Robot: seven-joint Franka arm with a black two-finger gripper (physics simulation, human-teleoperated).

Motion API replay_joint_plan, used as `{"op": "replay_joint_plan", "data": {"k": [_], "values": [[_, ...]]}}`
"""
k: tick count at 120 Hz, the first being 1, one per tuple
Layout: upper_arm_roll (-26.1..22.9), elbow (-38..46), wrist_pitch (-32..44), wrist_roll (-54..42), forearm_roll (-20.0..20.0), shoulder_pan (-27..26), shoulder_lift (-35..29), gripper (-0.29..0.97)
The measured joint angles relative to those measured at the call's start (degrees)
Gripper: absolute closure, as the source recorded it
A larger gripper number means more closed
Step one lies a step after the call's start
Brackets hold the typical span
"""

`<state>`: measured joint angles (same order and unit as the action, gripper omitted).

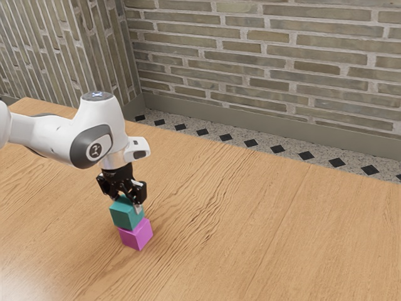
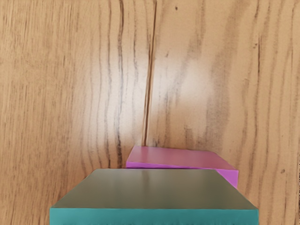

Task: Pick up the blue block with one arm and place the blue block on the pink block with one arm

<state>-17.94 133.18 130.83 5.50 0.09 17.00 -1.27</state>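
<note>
The blue block (image 1: 126, 216), teal in colour, sits between the fingers of my gripper (image 1: 126, 202), which is shut on it from two sides near its top. Its underside meets the top of the pink block (image 1: 137, 235), which rests on the wooden table (image 1: 263, 226). The blue block is shifted a little toward the exterior view's left of the pink one. In the wrist view the blue block (image 2: 154, 199) looms large just under my hand, and the pink block (image 2: 183, 161) peeks out beyond it, partly covered.
The wooden table stretches wide toward the exterior view's right and front. A brick wall (image 1: 269, 56) and a tiled floor strip (image 1: 276, 147) lie beyond the table's far edge.
</note>
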Motion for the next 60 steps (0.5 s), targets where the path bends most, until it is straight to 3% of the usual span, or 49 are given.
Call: {"op": "replay_joint_plan", "data": {"k": [60], "values": [[-0.1,0.2,0.0,0.4,0.0,-1.3,-0.3,0.36]]}}
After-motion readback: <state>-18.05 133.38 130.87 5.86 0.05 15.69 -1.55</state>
